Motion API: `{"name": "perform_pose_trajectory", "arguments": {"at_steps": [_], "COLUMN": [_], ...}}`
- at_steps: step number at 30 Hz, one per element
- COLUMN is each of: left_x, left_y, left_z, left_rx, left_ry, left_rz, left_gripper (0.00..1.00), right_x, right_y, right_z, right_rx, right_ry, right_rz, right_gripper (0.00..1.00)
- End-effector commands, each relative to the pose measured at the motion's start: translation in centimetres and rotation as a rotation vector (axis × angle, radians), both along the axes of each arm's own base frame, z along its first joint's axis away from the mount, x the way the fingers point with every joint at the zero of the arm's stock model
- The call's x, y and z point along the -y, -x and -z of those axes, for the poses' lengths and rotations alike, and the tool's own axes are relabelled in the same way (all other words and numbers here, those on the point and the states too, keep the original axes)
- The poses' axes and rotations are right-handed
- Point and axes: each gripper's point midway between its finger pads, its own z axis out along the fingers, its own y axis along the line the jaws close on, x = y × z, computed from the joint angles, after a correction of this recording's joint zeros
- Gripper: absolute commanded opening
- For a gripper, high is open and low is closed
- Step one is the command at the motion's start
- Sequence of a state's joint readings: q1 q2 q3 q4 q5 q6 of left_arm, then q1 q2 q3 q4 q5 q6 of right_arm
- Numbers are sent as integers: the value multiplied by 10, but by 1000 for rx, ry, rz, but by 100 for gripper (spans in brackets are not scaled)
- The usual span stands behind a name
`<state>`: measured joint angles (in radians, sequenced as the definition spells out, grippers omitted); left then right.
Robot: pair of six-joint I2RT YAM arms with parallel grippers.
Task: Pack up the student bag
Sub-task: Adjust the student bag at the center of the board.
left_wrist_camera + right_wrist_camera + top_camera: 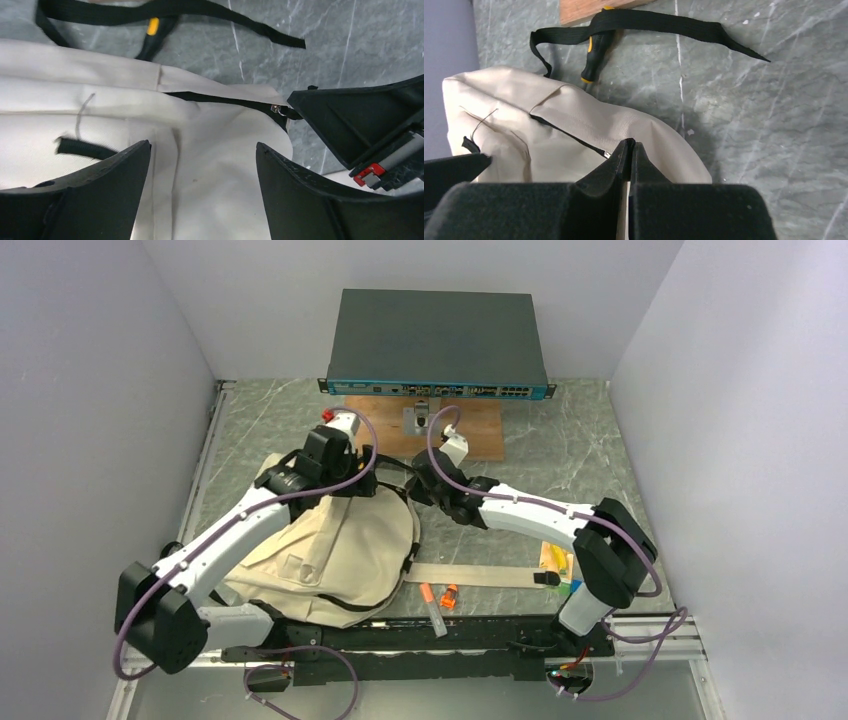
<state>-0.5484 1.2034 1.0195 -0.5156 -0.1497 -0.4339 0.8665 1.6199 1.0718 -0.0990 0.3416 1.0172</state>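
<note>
— So, you're barely getting started on this one, by my read. The student bag [330, 550] is lying flat on the table [560, 460], left of centre, right under both your wrists.

— Agreed. The zip is looking closed along the stretch that's showing, and nothing is showing inside.

— Your left gripper [202, 150] is hovering just over the canvas, jaws wide apart, carrying nothing.

— Your right gripper [629, 147] is sitting with jaws pressed together, tips right at the zipper pull [607, 155]. Can't tell if you're pinching it or just touching beside it.

— Loose stuff is all lying outside. The screwdriver [591, 50] is resting just past the bag's far edge, under a black strap [649, 22]. The orange markers [440, 595] are sitting on the near side, by the long beige strap [470, 575].

— So nearly everything is looking undone: you're needing the zip run open, the mouth held wide, then each item going in.
</note>
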Motion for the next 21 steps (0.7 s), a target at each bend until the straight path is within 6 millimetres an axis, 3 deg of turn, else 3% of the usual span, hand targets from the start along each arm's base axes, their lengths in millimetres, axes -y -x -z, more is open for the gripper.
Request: {"name": "perform_pose_trajectory", "arguments": {"at_steps": [1, 5, 10, 15, 18, 21], "left_x": [30, 41, 55, 61, 45, 39], "left_y": [-12, -15, -16, -22, -13, -16], "left_z": [-7, -4, 6, 24, 45, 54], "left_rx": [23, 25, -10, -165, -384, -454], "left_ry": [65, 64, 100, 84, -14, -51], "left_rz": [118, 191, 235, 163, 17, -96], "left_gripper": [82, 88, 87, 89, 80, 72], "right_x": [25, 23, 22, 10, 11, 14], "right_y": [2, 12, 25, 21, 22, 21], "right_z": [-23, -33, -31, -54, -57, -53], "right_rx": [53, 74, 15, 112, 147, 134], "right_ry": [36, 19, -4, -50, -47, -21], "right_rz": [53, -13, -30, -91, -101, -81], "right_gripper": [0, 0, 0, 0, 0, 0]}}
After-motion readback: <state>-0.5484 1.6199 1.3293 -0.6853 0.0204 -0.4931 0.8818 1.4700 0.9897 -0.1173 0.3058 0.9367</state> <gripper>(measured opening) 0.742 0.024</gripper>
